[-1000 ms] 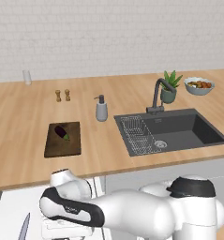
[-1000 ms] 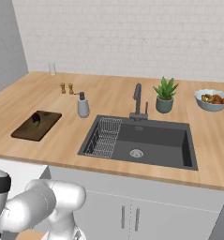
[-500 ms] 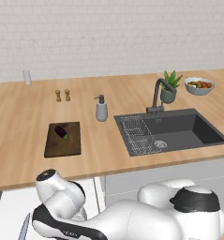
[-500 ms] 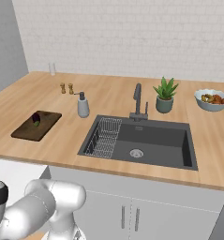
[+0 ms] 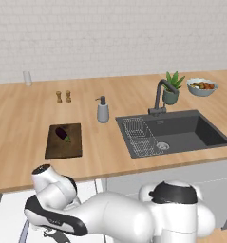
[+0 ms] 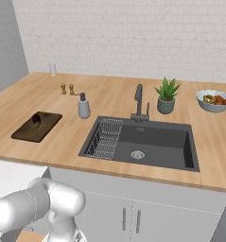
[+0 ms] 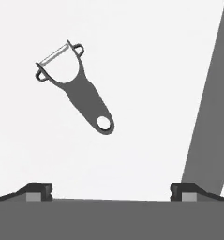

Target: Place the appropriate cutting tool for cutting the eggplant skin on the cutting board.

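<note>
Here, a light wooden countertop (image 5: 20, 118) carries a dark brown rectangular wooden cutting board (image 5: 62, 147) — a small dark purple eggplant (image 5: 62, 134) lies on its far half.

Down in the hand view, the two-finger gripper (image 7: 111, 191) hangs with its dark tips spread as wide as they go, holding nothing — ahead of them, well apart, the small grey metal Y-shaped peeler (image 7: 80, 93) lies flat on a pale surface, forked head pointing away from the fingers, untouched.
</note>
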You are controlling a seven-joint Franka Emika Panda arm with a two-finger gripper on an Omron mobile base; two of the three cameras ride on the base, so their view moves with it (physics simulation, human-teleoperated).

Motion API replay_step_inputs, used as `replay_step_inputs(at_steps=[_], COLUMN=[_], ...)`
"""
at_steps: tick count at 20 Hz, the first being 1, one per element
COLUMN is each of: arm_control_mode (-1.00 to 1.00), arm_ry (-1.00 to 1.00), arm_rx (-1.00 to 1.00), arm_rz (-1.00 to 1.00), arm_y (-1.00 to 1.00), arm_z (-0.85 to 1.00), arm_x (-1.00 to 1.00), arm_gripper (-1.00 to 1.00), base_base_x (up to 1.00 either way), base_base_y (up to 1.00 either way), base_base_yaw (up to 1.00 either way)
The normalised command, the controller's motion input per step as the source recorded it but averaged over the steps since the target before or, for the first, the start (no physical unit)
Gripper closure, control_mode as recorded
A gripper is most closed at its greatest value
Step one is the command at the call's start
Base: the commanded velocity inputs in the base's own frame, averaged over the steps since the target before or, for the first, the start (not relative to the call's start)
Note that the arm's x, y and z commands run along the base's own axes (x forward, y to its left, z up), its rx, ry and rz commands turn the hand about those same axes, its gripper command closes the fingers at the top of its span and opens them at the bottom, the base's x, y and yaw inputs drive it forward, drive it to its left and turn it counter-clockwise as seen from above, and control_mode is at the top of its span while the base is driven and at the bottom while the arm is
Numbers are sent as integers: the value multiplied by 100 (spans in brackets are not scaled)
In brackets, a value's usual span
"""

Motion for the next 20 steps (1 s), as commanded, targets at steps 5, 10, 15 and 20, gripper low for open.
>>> replay_step_inputs(at_steps=[5,10,15,20], arm_control_mode=[-100,-100,-100,-100], arm_ry=[6,1,4,12], arm_rx=[0,0,0,0], arm_rz=[25,21,19,15], arm_y=[3,0,3,13], arm_z=[-32,-35,-47,-48], arm_x=[-35,-14,27,43], arm_gripper=[-100,-100,-100,-100], base_base_x=[0,0,0,0], base_base_y=[0,0,0,0], base_base_yaw=[0,0,0,0])
